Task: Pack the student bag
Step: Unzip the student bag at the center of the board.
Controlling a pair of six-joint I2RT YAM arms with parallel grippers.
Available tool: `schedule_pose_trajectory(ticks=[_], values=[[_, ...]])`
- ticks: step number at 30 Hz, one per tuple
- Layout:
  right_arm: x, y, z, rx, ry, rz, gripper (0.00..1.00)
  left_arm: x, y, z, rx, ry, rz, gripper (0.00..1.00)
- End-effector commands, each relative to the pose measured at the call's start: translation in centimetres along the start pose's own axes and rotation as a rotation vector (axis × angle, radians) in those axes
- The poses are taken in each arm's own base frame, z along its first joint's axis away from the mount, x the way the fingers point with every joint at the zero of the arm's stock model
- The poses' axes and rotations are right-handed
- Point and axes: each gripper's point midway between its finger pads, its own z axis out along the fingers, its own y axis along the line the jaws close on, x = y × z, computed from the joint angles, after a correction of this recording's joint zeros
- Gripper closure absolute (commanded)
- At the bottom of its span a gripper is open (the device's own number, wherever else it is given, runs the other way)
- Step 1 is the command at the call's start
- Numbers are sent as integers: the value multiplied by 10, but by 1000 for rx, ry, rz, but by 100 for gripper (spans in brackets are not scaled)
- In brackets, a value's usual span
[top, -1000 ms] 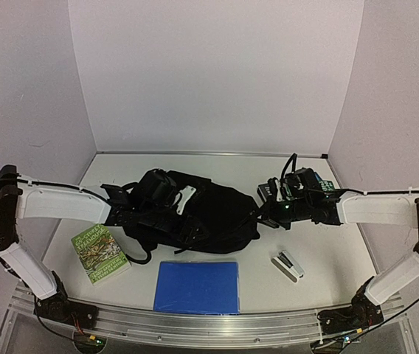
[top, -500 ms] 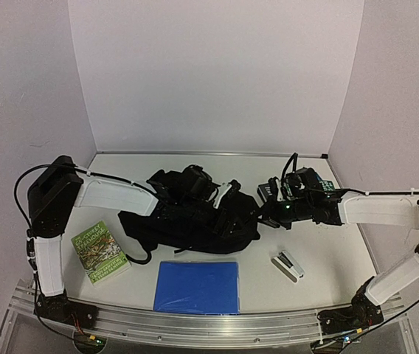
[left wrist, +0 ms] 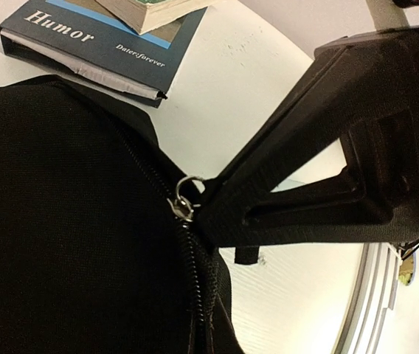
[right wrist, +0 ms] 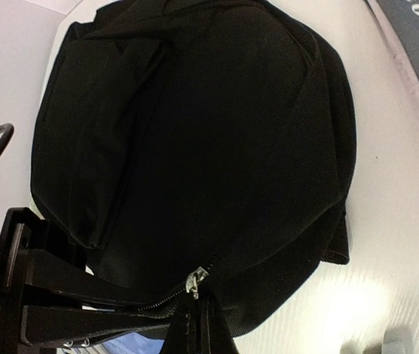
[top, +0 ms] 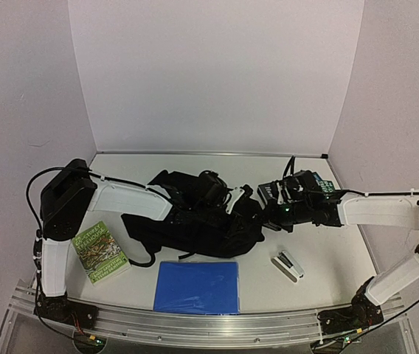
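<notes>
The left gripper [left wrist: 208, 209] is gripping the black fabric of the student bag [left wrist: 62, 236] with its black fingers [left wrist: 320, 177] drawn together. A dark book [left wrist: 91, 37] titled "Humor" is lying on the white table [left wrist: 239, 96] just beside the bag, with a second book [left wrist: 154, 9] resting on top of it.

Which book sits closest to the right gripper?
The dark Humor book, just behind the right gripper; the green book lies across the table, left of the student bag.

Robot lab booth: blank white walls [top: 217, 74], aluminium mounting rail [top: 195, 322], two bolted arms [top: 125, 198].
</notes>
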Motion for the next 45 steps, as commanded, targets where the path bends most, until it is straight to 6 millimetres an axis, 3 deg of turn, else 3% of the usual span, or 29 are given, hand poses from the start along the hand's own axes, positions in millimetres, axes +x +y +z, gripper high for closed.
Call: schedule_pose_trajectory(ticks=[1,7,15,22,24,27,33,36,38,41,45], values=[[-25,-33,-12,215,-124,45,100,25,5,-20,-62,66,14,100],[-42,-43,-18,322,-173,41,100,59,11,-35,-85,138,3,100],[-52,-51,-4,398,-157,26,100,100,16,-56,-123,235,1,100],[-44,-57,7,400,-101,20,100,129,28,-77,-200,293,-29,100],[-39,-45,12,338,-51,-20,100,135,32,-82,-227,306,-36,100],[-30,-12,15,176,34,-91,100,142,35,-87,-243,321,-46,100],[-30,23,-4,32,54,-157,100,153,35,-101,-263,364,-68,100],[-13,34,4,-48,129,-154,100,152,33,-106,-269,355,-89,96],[-3,35,11,-55,150,-160,100,140,25,-105,-231,313,-102,84],[10,39,19,-72,179,-165,100,111,8,-101,-158,234,-110,62],[22,46,24,-93,200,-176,100,61,-15,-98,-76,117,-97,42]])
